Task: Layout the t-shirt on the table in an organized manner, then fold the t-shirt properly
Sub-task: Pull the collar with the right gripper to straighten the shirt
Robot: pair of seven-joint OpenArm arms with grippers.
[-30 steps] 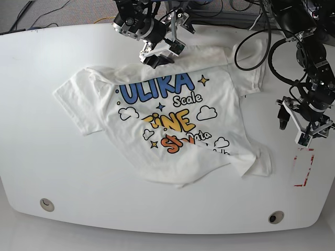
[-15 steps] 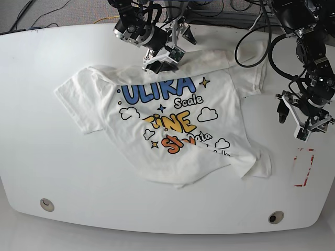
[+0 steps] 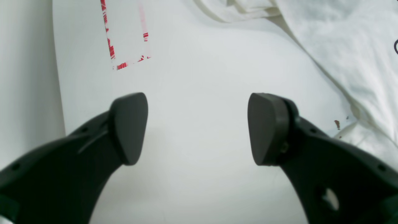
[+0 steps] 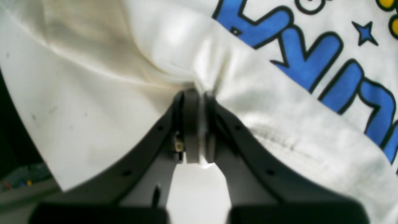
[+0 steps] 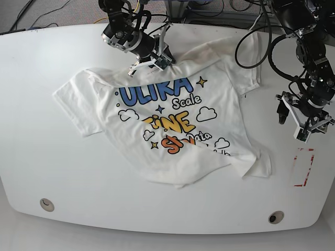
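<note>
1. T-shirt lies print-up at centre of the base view, spread but not flat. Lower hem is rumpled and partly turned over at lower right; one sleeve points to the left of frame, the other to the upper right.
2. Print: blue lettering on top, yellow and orange letters below it, small clouds and stars around them.
3. Right gripper sits at the shirt's upper edge, top centre of the base view. Jaws pressed together with a pinch of white fabric between them; cloth puckers into creases at the tips.
4. Left gripper is at the right of the base view, off the shirt. Jaws spread wide, nothing between them, only bare bench beneath. Shirt edge shows in the upper right of the left wrist view.
5. Bench: white, curved edges. Red-outlined rectangle at lower right, near the left gripper. Two round holes along the bottom edge.
</note>
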